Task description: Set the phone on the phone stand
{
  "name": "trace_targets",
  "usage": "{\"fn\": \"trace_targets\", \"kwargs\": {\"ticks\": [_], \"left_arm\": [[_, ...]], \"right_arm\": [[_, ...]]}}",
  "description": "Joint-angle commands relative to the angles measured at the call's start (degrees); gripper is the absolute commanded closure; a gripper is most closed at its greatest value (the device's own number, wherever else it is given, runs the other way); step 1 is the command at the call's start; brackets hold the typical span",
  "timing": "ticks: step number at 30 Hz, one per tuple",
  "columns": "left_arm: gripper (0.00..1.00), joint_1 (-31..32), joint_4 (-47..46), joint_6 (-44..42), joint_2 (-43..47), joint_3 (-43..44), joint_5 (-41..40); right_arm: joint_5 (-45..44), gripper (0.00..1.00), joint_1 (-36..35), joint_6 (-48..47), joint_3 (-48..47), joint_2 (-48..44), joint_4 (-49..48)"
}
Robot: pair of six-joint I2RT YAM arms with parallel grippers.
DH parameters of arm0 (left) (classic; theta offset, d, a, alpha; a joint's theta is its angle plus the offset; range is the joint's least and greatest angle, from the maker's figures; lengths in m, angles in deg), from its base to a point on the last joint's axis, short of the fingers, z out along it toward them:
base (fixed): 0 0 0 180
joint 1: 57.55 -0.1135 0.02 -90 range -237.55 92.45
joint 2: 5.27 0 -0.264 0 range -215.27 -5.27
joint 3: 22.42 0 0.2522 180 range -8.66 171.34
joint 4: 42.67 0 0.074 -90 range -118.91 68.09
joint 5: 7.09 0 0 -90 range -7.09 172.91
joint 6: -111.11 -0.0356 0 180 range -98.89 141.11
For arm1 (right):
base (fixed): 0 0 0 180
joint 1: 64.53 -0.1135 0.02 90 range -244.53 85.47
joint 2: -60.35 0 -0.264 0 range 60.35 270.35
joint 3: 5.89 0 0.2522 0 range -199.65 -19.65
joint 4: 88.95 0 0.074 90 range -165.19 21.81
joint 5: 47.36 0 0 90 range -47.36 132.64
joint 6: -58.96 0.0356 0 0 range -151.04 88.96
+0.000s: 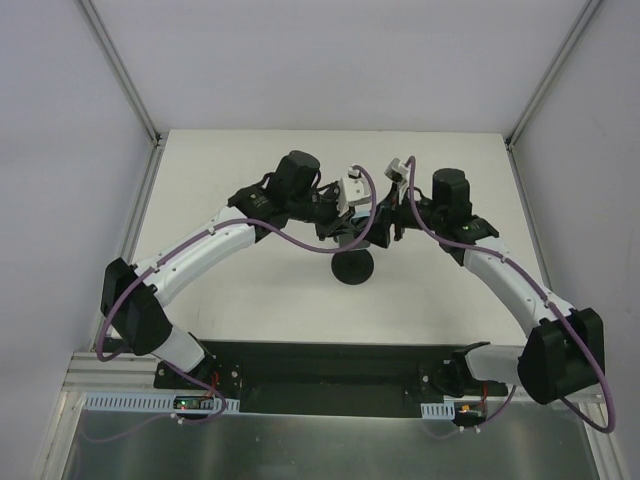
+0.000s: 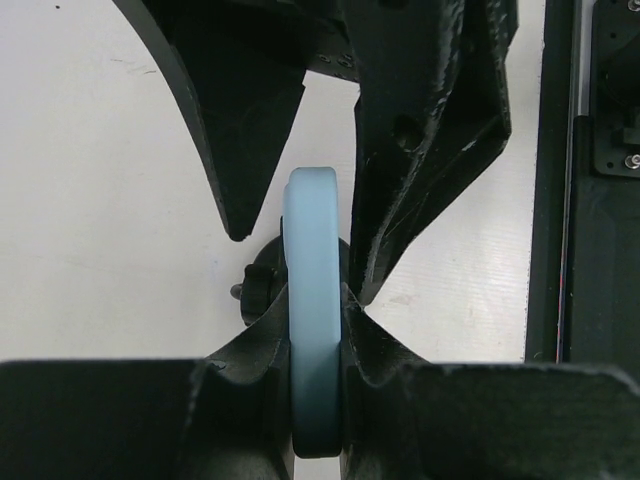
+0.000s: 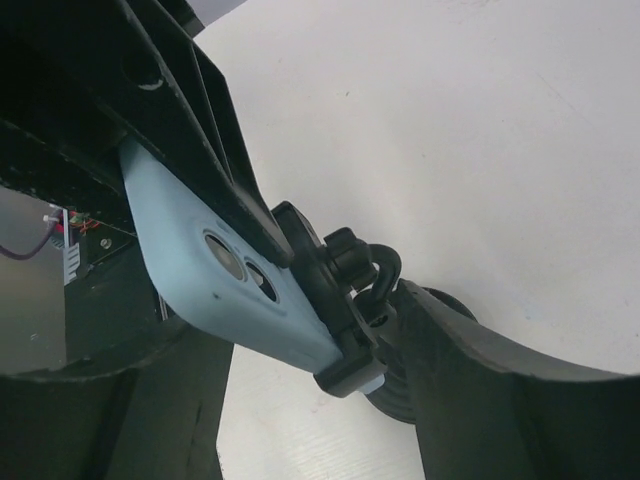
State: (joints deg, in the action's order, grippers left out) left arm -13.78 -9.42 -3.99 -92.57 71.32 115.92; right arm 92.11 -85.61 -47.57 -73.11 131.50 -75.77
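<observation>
- Though seen only in part, broad white table [image 1: 250, 180]: matte, flat, hard.
- Left hand [image 2: 316, 345]: black rigid plastic with angular fingers, clamped on the phone across its front and back.
- Right hand [image 1: 388, 228]: same black plastic, fingers spread, straddling the phone's far end and the top of the stand, squeezing neither so far as shown.
- Phone [image 2: 315, 290]: off the table, turned on edge, held over the stand's base with its back against the clamp head; fully seated or not, cannot tell. Light blue case, smooth, with a rounded rim and corners. Probably light and stiff, with a slick, breakable glass face. Best taken flat across front and back on the case, away from the lenses, with a modest squeeze.
- Stand [image 1: 353, 268]: black, with a round disc base resting on the table and a thin stem. Likely light, so apt to tip or slide under a sideways push; worth steadying low on the stem.
- Clamp head [image 3: 335, 305]: short, blocky, black, with a lobed knob [image 3: 346, 250] beside it, hooked at the phone's lower edge.
- Lenses [image 3: 228, 258]: two small glossy circles on the blue back, easily scratched.
</observation>
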Motion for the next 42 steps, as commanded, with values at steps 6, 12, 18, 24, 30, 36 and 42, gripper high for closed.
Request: {"fn": "trace_targets", "kwargs": {"ticks": [6,12,18,24,30,36,42], "left_arm": [[1.0,-1.58,9.43,2.6,-2.95,0.78,5.65],[1.0,-2.19,9.52,7.43,-4.1,3.16,-0.47],[0.44,-4.82,7.95,14.19,-1.83,3.6,-0.24],[0.28,-8.43,-7.17,25.0,8.71,-7.46,1.7],[0.37,-11.69,-33.02,38.63,17.16,-28.86,4.5],[0.31,-11.95,-46.45,41.19,12.27,-33.85,10.48],[0.3,-12.04,-50.69,38.99,5.58,-29.11,16.63]], "right_arm": [[6.25,0.6,0.08,-2.36,-2.01,1.71,-1.35],[3.71,0.83,0.16,-3.07,0.62,1.18,-2.05],[-0.51,1.0,0.51,-0.69,4.75,-0.84,-4.78],[1.15,1.0,1.74,0.62,6.96,-1.72,-8.03],[4.4,0.99,3.41,0.98,6.17,-1.55,-8.47],[7.21,0.99,3.94,1.42,5.11,-0.84,-8.82],[7.57,1.0,3.94,1.51,5.46,-0.75,-8.91]]}}
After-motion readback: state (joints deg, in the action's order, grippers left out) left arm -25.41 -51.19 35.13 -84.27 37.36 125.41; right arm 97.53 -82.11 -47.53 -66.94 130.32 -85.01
